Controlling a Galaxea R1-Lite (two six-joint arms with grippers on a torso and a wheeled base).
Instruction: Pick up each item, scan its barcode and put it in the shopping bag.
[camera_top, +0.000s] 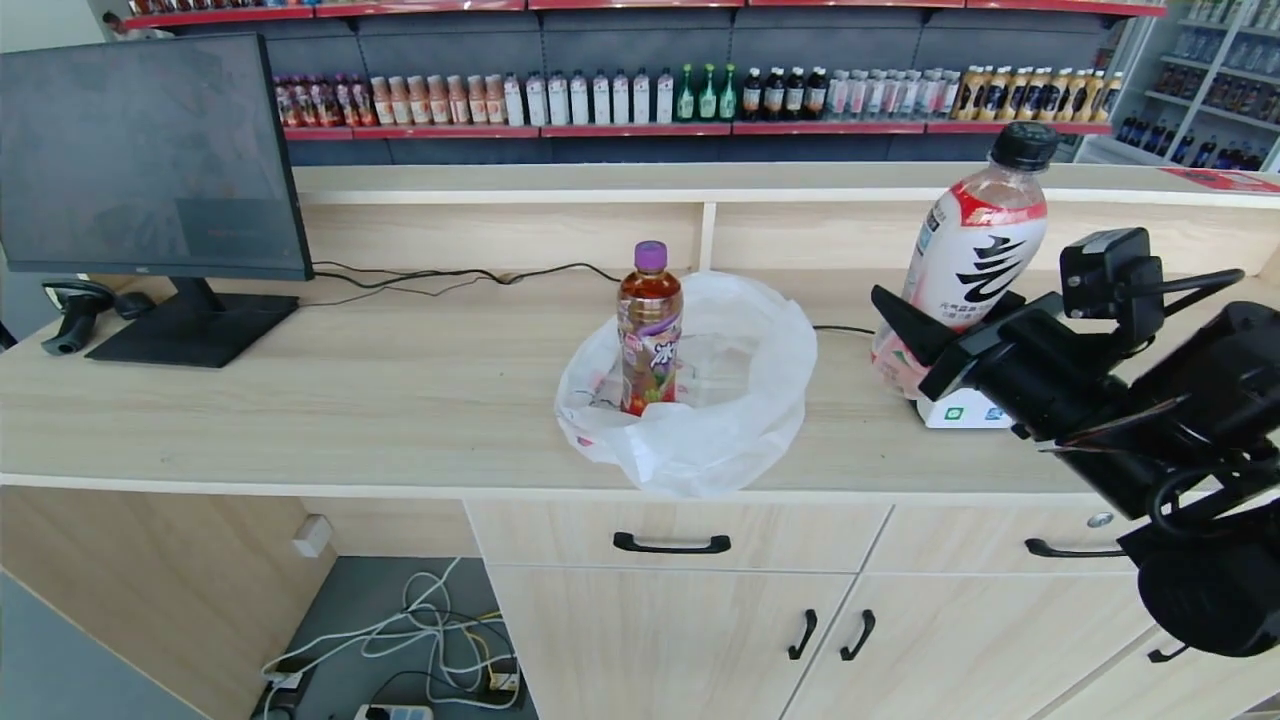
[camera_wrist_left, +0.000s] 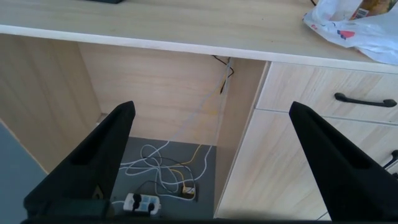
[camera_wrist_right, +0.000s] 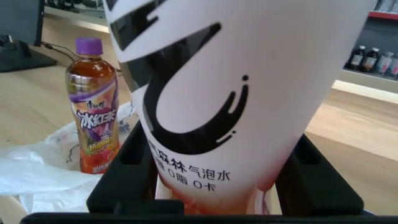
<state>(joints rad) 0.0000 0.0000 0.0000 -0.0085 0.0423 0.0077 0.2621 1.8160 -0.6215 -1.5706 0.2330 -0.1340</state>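
Setting: a pale wood counter (camera_top: 400, 400) ran across a shop, with shelves (camera_top: 640, 100) of drinks behind it and a monitor (camera_top: 150, 160) at its left end.
Right jaws: the right gripper (camera_top: 945, 320) was clenched on the white bottle (camera_top: 965, 260), one finger on each side of its lower body.
Why held so: the bottle leaned with its cap up and its base just over a small white box (camera_top: 960, 412). I judged the box to be the scanner and the lean to be for showing it the barcode.
Left jaws: the left gripper (camera_wrist_left: 211, 168) hung spread wide and empty below the counter edge, facing the open bay with cables (camera_wrist_left: 168, 174). It was probably parked out of the way.
Bag: the bag (camera_top: 700, 440) sat mid-counter, near the front edge, with its mouth slumped open to take items.
Tea bottle: the tea bottle (camera_top: 650, 330) stood upright inside the bag, so I took it as already scanned.
Hidden: the barcode itself was not visible. I could not tell whether the bottle's base touched the box. The gripper hid part of the box.
Hard to make out: a dark handheld object (camera_top: 70, 320) lay by the monitor foot, possibly another scanner.
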